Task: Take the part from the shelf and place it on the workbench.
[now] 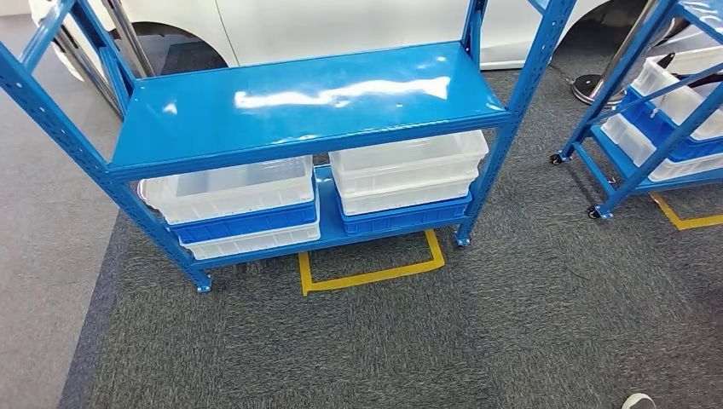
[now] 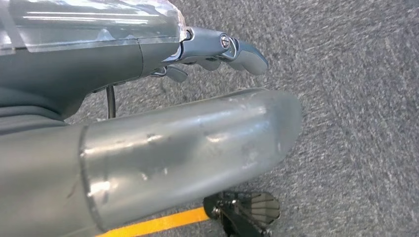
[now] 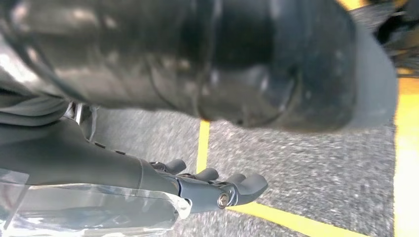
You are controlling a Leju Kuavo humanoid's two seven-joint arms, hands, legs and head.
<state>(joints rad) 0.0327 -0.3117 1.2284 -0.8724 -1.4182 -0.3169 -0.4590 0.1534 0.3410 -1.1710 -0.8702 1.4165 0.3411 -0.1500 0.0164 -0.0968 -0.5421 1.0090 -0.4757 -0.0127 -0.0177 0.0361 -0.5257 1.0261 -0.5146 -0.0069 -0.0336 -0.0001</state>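
While both arms hung beside the body over the grey carpet [image 1: 511, 324], the shelf [image 1: 307, 102] was seen ahead and below, its long axis running across the view. No loose part could be made out; presumably it lay in one of the white bins [image 1: 230, 192] on the lower tier. The left hand [image 2: 217, 52] and right hand [image 3: 217, 190] held nothing, fingers loosely apart. Neither hand was judged clearly nearer.

The head view looks down from above at the shelf [image 1: 298, 102] on the carpet [image 1: 426, 341]; both wrist views face that carpet from close by.
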